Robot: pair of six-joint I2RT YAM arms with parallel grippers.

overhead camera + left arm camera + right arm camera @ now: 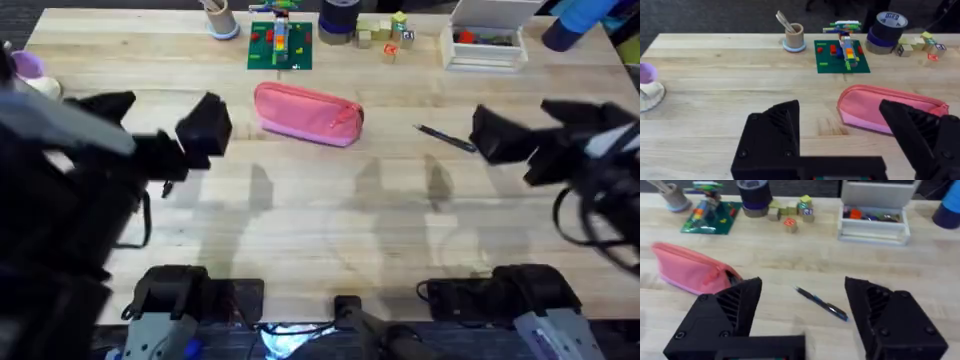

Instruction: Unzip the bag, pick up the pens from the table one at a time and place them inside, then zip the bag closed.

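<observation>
Your bag [308,113] lies flat on the table [330,220]. Black pen [446,138] is well apart from the bag, on its zipper-pull end. Left gripper [840,135] hangs near the bag, fingers spread. Right gripper [802,317] hovers by the pen, fingers spread too.

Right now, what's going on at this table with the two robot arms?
Neither arm is holding anything yet. The pink bag lies on the table, and its zipper looks closed. The left gripper is open and hangs near the bag's left end. The right gripper is also open, hovering just short of a dark pen that lies on the wood to the right of the bag. The only pen I can make out is this one; it is still outside the bag.
</observation>
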